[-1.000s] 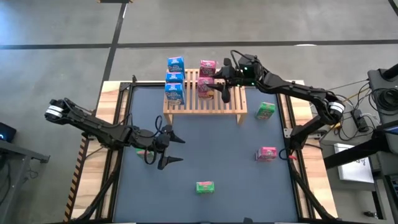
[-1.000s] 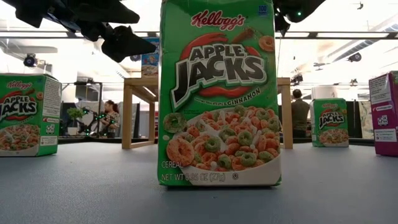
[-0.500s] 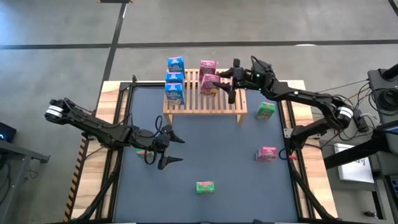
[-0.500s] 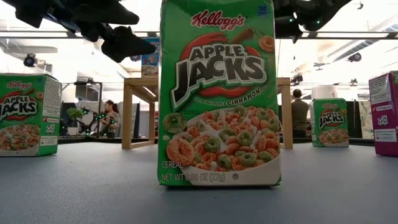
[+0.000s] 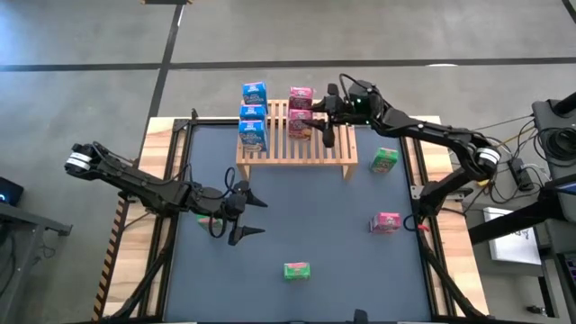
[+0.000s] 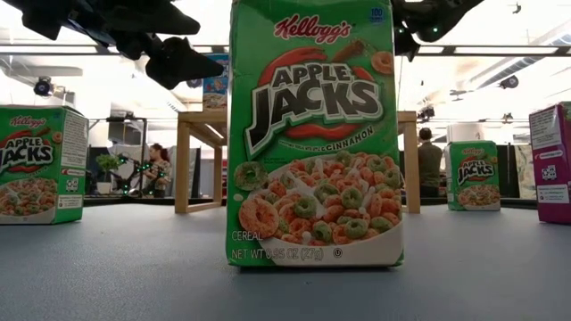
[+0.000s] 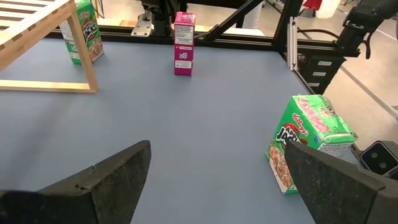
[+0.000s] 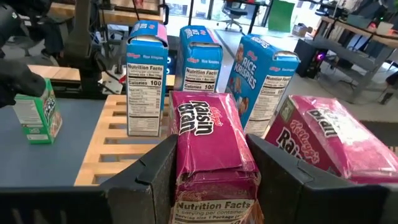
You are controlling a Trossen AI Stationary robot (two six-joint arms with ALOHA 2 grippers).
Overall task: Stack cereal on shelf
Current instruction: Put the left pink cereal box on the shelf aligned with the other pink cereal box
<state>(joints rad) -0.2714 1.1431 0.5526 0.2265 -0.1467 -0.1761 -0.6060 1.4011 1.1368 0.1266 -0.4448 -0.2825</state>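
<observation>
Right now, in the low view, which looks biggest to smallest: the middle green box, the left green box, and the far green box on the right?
1. Middle green box, largest, though it is simply nearest the camera.
2. Left green box.
3. Far green box, smallest-looking.

A robotics lab or open workshop floor. The dark grey table (image 5: 297,211) sits in a wooden frame on a bare concrete floor (image 5: 90,54) marked with dark lines. Beside its right edge stand equipment stands trailing cables (image 5: 526,166). Level across the table, long ceiling lights (image 6: 500,67) run over workbenches where people (image 6: 159,165) sit among more gear.
</observation>
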